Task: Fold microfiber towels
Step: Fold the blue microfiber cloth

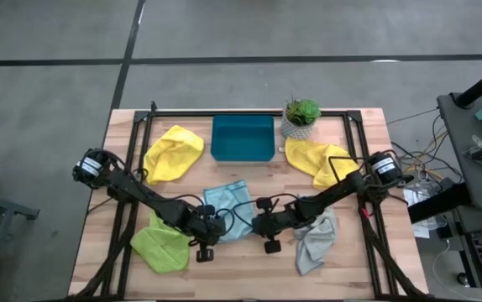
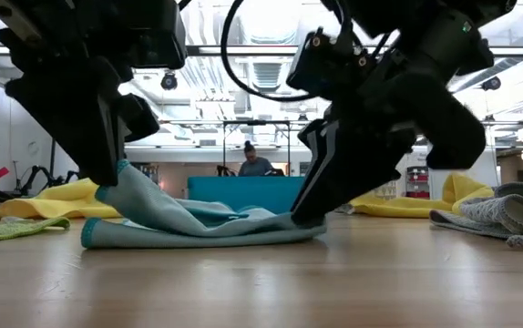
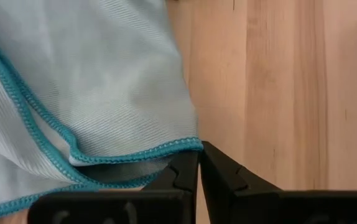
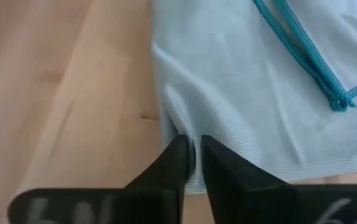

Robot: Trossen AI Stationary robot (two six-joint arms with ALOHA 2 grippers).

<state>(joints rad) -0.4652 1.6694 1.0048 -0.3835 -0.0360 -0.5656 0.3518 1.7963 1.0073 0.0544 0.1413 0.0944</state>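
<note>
- Both arms are down at the middle front of the wooden counter [image 1: 358,252], working the same light blue towel [image 1: 231,208].
- The left gripper [image 1: 207,226] has its jaws closed on that towel's left edge. In the left wrist view the teal-stitched hem sits right where the two fingertips [image 3: 185,174] meet.
- The right gripper [image 1: 266,225] is on the towel's right side, jaws pinched shut on a fold of blue cloth, which you can see bunched between the fingers [image 4: 177,163] in its own wrist view.
- From the low view the blue towel [image 2: 198,223] is lifted at the left end and slopes down to the right, with the rest lying flat on the counter.
- The lime green towel [image 1: 161,243] is crumpled at the front left, just beside the left arm.
- The grey towel [image 1: 315,242] is bunched up at the front right, next to the right arm.
- One yellow towel [image 1: 174,153] lies back left, the other yellow towel [image 1: 318,159] back right.
- A teal tray [image 1: 243,138] sits between the two yellows at the back, with a small potted plant [image 1: 300,117] just to its right.
- There's a person [image 2: 254,162] way off in the room behind the counter.
</note>
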